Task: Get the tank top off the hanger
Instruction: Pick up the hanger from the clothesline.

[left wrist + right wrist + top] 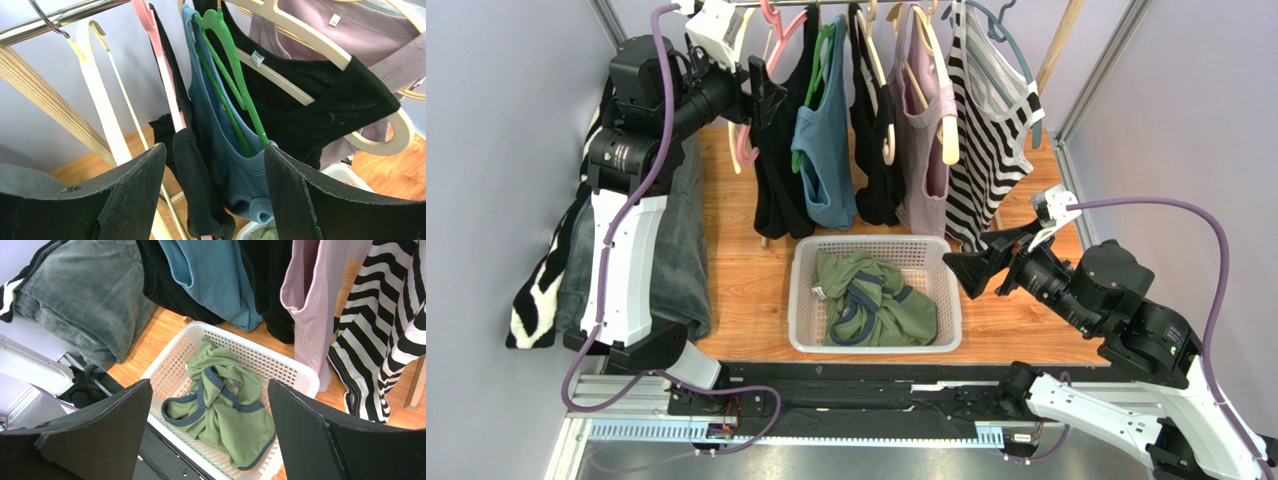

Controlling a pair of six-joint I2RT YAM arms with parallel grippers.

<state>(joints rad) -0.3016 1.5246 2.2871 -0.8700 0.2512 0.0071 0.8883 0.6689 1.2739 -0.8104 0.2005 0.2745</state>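
Tank top (776, 180), the black one, hangs on its pink hanger (160, 60), not yet removed. The left gripper (214, 147) gapes wide just before it; the right gripper (210, 382), also wide, hovers empty near the basket (871, 243).

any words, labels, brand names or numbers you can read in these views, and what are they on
No text is legible in any view.
White tag at the neck of the lilac top: too small to read.
Pale tag at the neck of the black top: blurred, unreadable.
Small white tag on the green garment in the basket: too small to read.
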